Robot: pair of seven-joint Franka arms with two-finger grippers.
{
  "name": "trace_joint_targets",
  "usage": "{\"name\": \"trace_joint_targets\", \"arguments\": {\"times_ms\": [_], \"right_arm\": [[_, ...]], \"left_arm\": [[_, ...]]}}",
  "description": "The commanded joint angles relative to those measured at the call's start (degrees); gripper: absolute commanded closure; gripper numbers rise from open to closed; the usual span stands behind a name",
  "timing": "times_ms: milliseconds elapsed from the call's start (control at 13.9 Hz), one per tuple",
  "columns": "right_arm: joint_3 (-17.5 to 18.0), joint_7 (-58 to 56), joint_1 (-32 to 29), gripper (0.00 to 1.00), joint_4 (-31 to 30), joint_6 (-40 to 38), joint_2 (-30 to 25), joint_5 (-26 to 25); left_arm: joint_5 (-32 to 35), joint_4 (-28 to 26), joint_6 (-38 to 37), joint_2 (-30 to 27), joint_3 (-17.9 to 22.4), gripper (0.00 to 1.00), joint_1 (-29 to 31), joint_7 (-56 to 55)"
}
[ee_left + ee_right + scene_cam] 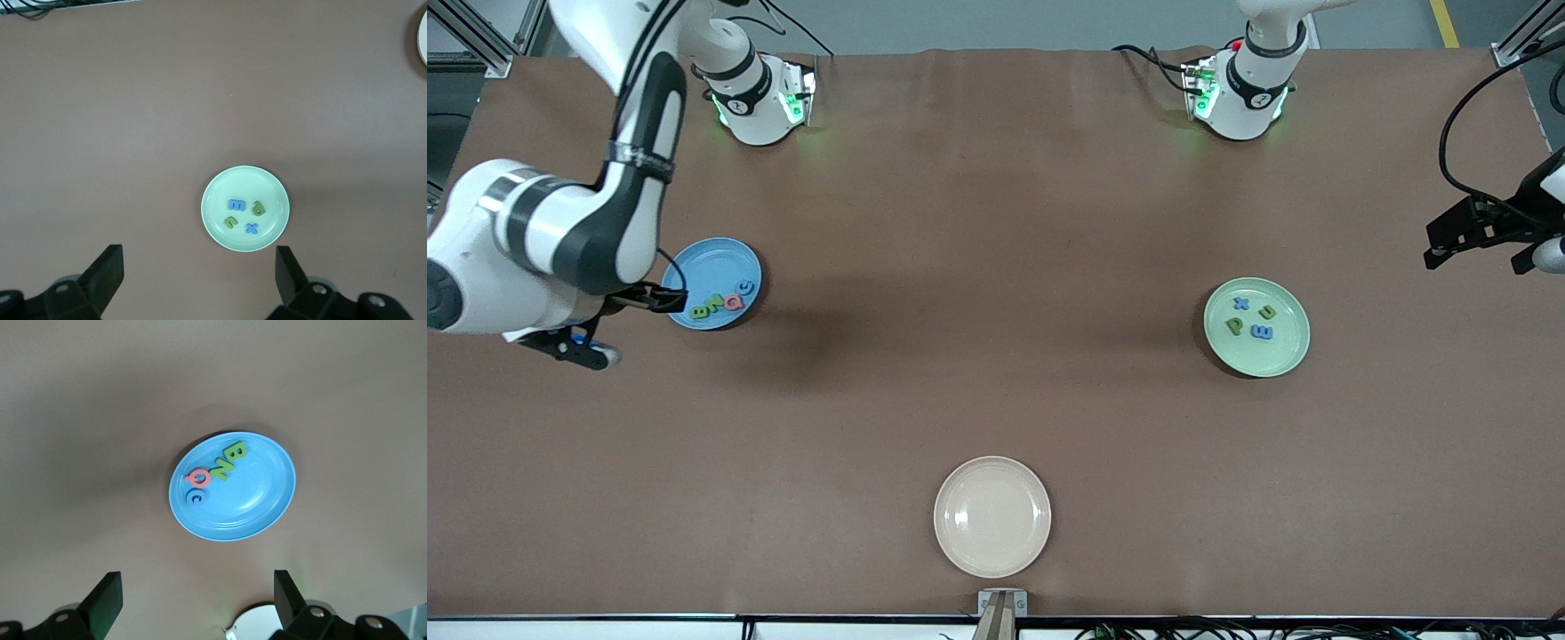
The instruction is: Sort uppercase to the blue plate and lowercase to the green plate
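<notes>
The blue plate lies toward the right arm's end and holds a green B, green N, pinkish-red Q and blue G. The green plate lies toward the left arm's end and holds a blue x, olive n, green p and blue E/m piece. My right gripper hangs open and empty, high beside the blue plate. My left gripper hangs open and empty, high near the table's end, past the green plate.
A cream-white plate lies near the table's front edge at the middle, with nothing on it. The two arm bases stand along the table's back edge. Brown table surface lies between the plates.
</notes>
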Motion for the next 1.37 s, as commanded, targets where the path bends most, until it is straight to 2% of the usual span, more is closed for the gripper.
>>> {"name": "trace_joint_targets", "arguments": {"times_ms": [0, 144, 288, 432, 576, 792, 1008, 1080, 1296], "right_arm": [[11.9, 0.4, -13.1, 0.00, 9.3, -5.0, -3.9, -3.9], [22.1, 0.6, -21.8, 0.00, 13.4, -5.5, -6.3, -9.4], [32.6, 2.0, -28.6, 0.00, 14.1, -4.7, -11.1, -16.2], [40.7, 5.9, -33.7, 0.00, 14.0, -4.0, -15.5, -21.0], [47.7, 10.8, -38.2, 0.00, 13.6, -4.0, -18.1, -22.5], [54.5, 11.2, -44.4, 0.00, 13.0, -4.1, -21.3, -22.9], [63.0, 11.2, -50.8, 0.00, 11.7, -2.1, -25.2, -27.4], [64.4, 11.2, -52.1, 0.00, 11.0, -1.8, -26.7, -27.6], [65.3, 11.2, -52.8, 0.00, 7.7, -1.1, -31.1, -27.6]], "left_arm": [[1.0, 1.7, -1.2, 0.3, 4.3, 0.00, -4.8, 0.0], [0.9, 1.7, -1.2, 0.3, 4.4, 0.00, -4.8, 0.0], [0.8, 1.7, -1.2, 0.3, 4.3, 0.00, -4.8, 0.0], [0.4, 1.7, -1.2, 0.3, 4.3, 0.00, -4.5, 0.2], [0.3, 1.7, -1.3, 0.1, 4.3, 0.00, -4.4, 0.1], [0.3, 1.8, -1.3, -0.1, 4.3, 0.00, -4.5, 0.2], [0.2, 1.8, -1.3, -0.1, 4.3, 0.00, -4.5, 0.2], [0.1, 1.8, -1.3, -0.1, 4.2, 0.00, -4.5, 0.2], [0.1, 1.8, -1.5, -0.1, 4.1, 0.00, -4.5, 0.2]]}}
